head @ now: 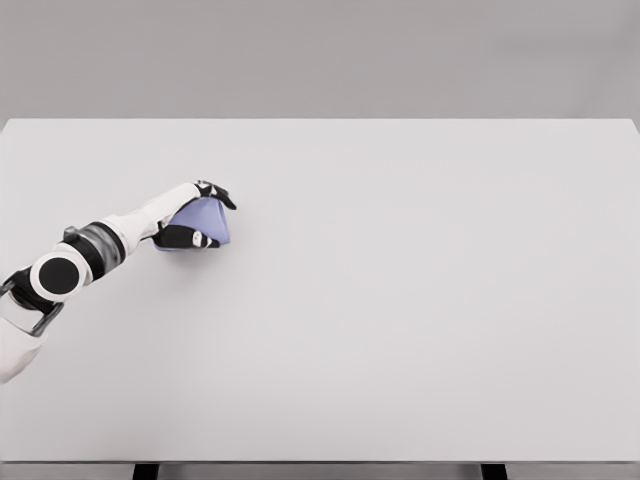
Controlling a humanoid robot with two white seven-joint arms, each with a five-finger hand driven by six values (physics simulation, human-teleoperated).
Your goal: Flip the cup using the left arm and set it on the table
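The left hand (196,218) has its dark fingers closed around the lavender cup (205,222), which sits tilted in its grip just above the tabletop (400,300). The cup could slip during the turn if that hold is shallow.

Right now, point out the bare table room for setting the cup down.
Everything right of the left hand and the cup it grips is bare table, out to the far, right and near edges. The near-left strip is crossed by the forearm. Only that left-middle spot is occupied.
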